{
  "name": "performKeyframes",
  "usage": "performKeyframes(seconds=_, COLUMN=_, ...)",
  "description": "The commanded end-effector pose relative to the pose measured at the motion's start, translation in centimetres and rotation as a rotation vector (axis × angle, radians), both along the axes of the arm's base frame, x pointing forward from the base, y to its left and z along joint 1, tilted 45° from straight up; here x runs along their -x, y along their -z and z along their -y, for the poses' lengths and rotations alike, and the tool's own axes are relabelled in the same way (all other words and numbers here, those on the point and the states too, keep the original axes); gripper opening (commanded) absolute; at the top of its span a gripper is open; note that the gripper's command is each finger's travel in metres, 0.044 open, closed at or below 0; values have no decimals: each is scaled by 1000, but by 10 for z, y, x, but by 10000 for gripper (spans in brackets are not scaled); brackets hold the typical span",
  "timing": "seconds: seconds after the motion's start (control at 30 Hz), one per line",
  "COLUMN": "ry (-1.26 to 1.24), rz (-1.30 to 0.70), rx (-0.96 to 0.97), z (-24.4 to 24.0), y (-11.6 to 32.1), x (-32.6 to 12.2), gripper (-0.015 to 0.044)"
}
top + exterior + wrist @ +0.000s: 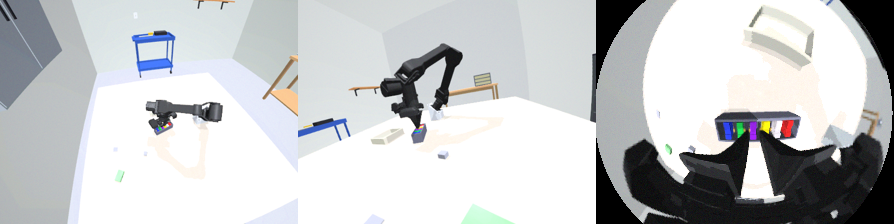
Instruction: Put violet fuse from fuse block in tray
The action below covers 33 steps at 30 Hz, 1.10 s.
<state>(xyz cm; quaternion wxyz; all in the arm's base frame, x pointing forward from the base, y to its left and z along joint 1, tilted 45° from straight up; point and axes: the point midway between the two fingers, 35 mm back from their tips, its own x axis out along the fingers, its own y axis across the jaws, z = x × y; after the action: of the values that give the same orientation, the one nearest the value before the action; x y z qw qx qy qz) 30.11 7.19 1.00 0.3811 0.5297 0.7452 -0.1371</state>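
The dark fuse block (164, 130) (418, 138) (741, 118) holds a row of upright fuses. The violet fuse (163, 128) (753, 131) sits in it between the green fuse (740, 130) and the yellow fuse (765, 126). My gripper (418, 128) (753, 132) points down, close over the block, its fingers a narrow gap apart with nothing held. In the wrist view the tips stand either side of the violet fuse's near end; their exact height is unclear. The pale tray (378, 141) (776, 46) is empty; the arm mostly hides it in the top view.
The blue fuse (728, 130), white fuse (776, 128) and red fuse (787, 128) fill other slots. A small grey block (145, 153) (443, 155), a flat grey square (115, 149) and a green block (119, 176) lie away from the fuse block.
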Motion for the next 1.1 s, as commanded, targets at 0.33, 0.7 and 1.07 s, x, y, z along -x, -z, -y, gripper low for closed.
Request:
performKeyframes(seconds=0.33, ry=4, rz=-1, rx=-5, z=-3, y=3, x=0, gripper=74)
performKeyframes(seconds=0.7, ry=0, rz=1, rx=-1, z=-7, y=6, x=1, gripper=61)
performKeyframes(seconds=1.07, ry=0, rz=1, rx=-1, z=-7, y=6, x=1, gripper=0)
